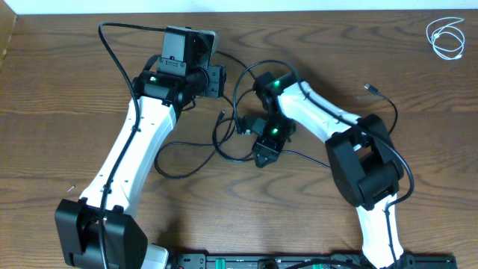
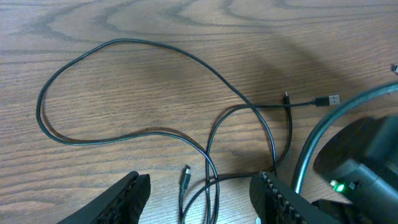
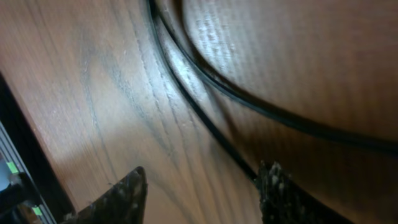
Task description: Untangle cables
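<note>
The long black cable [image 1: 187,143] lies in loose crossing loops on the wooden table between the two arms. In the left wrist view it makes a wide loop [image 2: 118,42], with a silver plug end [image 2: 333,99] and a small dark plug end [image 2: 185,173]. My left gripper [image 1: 218,81] is open [image 2: 202,200], with cable strands lying between its fingers below. My right gripper [image 1: 265,155] is open and low over the table [image 3: 202,193]. A black cable strand [image 3: 205,124] runs up to its right finger. The white cable [image 1: 446,37] lies coiled apart at the far right corner.
A thicker black arm wire [image 1: 112,48] arcs over the table at the upper left. A table cable's plug end lies by the right arm. The right arm's body with a green light [image 2: 339,185] sits close to my left gripper.
</note>
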Controlling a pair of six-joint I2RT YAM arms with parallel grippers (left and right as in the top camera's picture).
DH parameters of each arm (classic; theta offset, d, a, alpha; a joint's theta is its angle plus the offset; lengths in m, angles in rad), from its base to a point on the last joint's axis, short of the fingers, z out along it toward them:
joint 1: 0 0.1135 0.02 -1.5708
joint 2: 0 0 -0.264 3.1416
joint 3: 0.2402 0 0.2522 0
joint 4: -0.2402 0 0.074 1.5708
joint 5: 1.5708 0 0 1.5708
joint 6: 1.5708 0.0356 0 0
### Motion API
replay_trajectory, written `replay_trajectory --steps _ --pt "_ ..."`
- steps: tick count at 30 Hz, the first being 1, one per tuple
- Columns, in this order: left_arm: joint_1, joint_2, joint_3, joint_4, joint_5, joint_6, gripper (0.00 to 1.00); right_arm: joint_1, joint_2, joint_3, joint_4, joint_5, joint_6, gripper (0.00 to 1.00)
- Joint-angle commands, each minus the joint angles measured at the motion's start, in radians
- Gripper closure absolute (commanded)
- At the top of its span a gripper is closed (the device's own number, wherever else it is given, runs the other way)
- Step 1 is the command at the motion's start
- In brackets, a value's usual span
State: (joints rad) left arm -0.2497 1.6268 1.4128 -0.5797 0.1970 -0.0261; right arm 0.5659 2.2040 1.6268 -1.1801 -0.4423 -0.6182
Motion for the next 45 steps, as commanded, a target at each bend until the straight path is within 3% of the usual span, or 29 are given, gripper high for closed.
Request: replay_trajectory --steps 1,15,21,28,30,32,38,45 --pt "0.005 -0.015 -0.001 -0.006 0.002 -0.002 0.42 0.002 -0.009 -0.02 0.014 0.02 -0.012 0.41" --pt "0.005 -0.014 -0.001 -0.008 0.002 -0.002 0.42 0.017 0.029 -0.031 -0.069 -0.058 -0.086 0.35" --pt "0.005 -0.014 -0.001 -0.015 0.002 -0.002 0.42 0.047 0.073 -0.074 -0.061 -0.005 0.039 0.48" --pt "0.005 -0.015 -0.001 -0.019 0.002 -0.002 0.42 0.048 0.107 -0.087 -0.042 0.088 0.155 0.87" --pt "0.005 -0.015 -0.001 -0.019 0.002 -0.001 0.42 0.047 0.107 -0.086 -0.018 0.151 0.246 0.99" --pt "0.005 -0.014 -0.001 -0.018 0.002 -0.001 0.42 0.04 0.107 -0.086 0.007 0.224 0.381 0.99" --pt "0.005 -0.015 -0.001 -0.018 0.002 -0.002 0.42 -0.032 0.045 -0.039 0.006 0.223 0.506 0.99" --pt "0.005 -0.015 -0.001 -0.018 0.002 -0.002 0.42 -0.182 -0.163 0.046 -0.029 -0.078 0.389 0.99"
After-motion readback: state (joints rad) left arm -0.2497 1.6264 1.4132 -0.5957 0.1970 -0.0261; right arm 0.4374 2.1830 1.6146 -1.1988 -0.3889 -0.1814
